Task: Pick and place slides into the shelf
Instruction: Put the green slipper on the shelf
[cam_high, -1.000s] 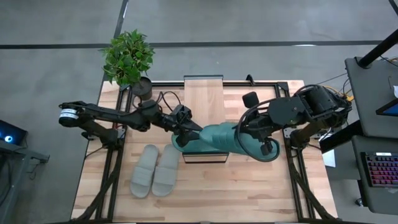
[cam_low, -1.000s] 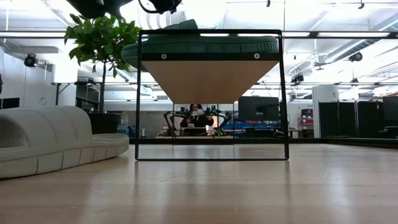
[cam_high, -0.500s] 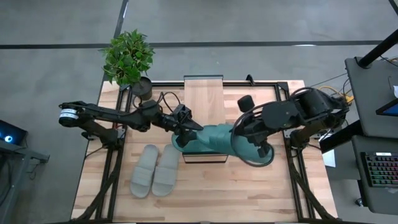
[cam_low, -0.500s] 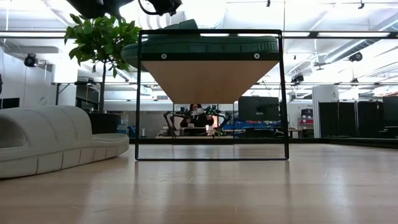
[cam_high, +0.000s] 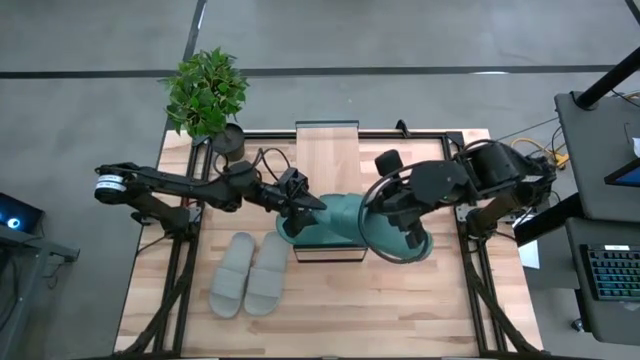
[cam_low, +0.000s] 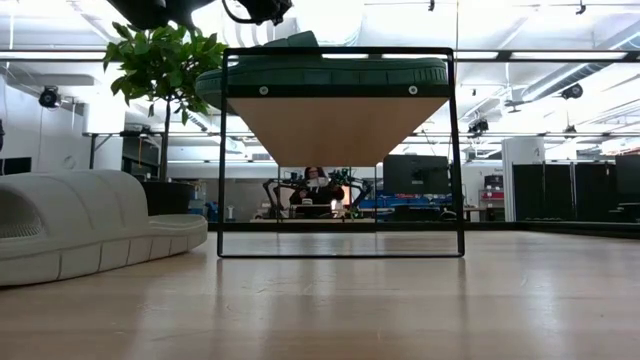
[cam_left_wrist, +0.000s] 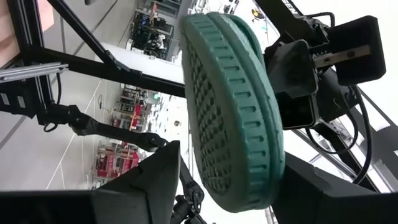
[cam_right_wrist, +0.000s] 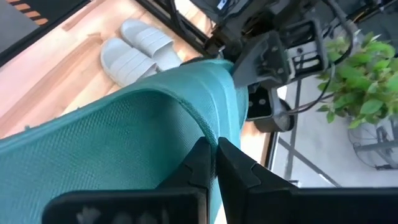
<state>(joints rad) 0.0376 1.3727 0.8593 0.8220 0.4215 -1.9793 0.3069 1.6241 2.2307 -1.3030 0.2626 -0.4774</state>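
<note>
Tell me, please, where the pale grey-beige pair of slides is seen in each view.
High view: pale pair, lower left, on the table.
Low view: one pale slide, far left, near.
Left wrist view: not in it.
Right wrist view: pale pair, top left.
Shared landmark: the potted plant, in all but the left wrist view.

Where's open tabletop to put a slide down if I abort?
Bare table lies along the near edge, right of the grey slides and in front of the shelf. The shelf's far plank is bare too. It is crowded at the shelf's near end, where both grippers meet at the teal slides.
</note>
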